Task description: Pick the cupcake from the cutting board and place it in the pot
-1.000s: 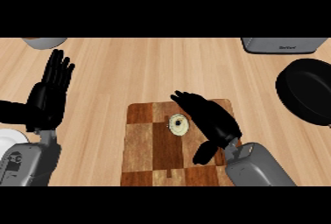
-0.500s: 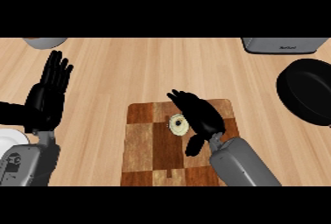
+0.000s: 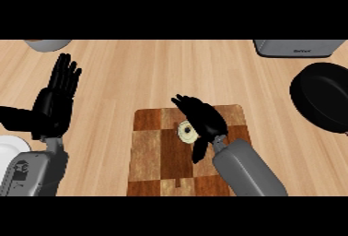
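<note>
Fingers of your black right hand (image 3: 202,119) lie stretched out and uncurled across the checkered brown wooden cutting board (image 3: 158,152), holding nothing. The small round pale cupcake (image 3: 187,132) sits on the board right against the hand's left edge, partly tucked under the palm, with the thumb pointing back toward you just below it. I cannot tell from this view whether the palm actually touches it.

You are in the reaching step: the hand is at the cupcake, but the grasp is not yet made. Judging from the pose, the next move calls for you to curl the fingers and thumb round the cupcake, lift it off the board, then carry it away to the right, where the round black pot (image 3: 325,102) stands well apart from the hand near the view's right edge.

Your grey right forearm comes in from the lower edge and slants up and to the left, so the hand lies diagonally over the board.

Far to the left of the working hand, your black left hand (image 3: 54,99) rests open, fingers up, off the board.
</note>
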`<state>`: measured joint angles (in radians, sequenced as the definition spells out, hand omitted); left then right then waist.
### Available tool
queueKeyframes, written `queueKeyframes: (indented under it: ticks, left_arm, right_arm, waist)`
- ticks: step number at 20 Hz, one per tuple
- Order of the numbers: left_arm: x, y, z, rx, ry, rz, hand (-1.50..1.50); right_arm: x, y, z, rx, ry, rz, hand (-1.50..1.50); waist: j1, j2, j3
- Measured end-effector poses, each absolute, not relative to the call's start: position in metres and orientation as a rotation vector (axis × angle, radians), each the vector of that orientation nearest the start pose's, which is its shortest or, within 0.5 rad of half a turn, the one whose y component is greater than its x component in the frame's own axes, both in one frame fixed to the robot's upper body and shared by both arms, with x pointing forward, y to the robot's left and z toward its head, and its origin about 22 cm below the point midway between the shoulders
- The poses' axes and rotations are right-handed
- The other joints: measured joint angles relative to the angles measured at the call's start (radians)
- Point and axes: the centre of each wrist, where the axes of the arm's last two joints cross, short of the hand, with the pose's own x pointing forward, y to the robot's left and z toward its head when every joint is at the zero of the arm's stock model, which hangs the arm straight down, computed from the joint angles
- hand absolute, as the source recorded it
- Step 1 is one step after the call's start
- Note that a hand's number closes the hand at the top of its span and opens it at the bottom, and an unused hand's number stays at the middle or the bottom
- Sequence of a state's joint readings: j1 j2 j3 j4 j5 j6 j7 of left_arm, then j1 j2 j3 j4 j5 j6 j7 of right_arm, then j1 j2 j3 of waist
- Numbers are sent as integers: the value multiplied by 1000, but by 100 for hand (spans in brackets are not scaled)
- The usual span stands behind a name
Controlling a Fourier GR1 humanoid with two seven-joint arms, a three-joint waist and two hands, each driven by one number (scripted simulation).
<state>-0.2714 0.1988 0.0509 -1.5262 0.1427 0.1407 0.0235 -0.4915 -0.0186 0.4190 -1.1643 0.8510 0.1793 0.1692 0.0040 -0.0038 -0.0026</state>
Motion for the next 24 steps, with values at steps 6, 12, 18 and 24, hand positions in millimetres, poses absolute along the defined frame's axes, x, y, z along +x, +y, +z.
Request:
queueKeyframes:
  ticks: [6,12,18,24]
  left_arm:
    - [301,266,74,105,-1762,38,0]
    - [305,267,72,101,-1761,46,0]
    - [301,270,78,110,-1767,48,0]
    - [306,268,81,95,-1780,38,0]
  right_arm:
    - [318,-80,12,-387,-1471,1461,150]
    - [315,-67,10,-415,-1535,1516,150]
    - [310,-58,17,-522,-1567,1502,150]
    - [362,-89,53,-848,-1400,1177,150]
  waist:
    - [1,-6,-3]
    - [0,-9,-6]
    - [-4,-7,-6]
    - [14,15,-1]
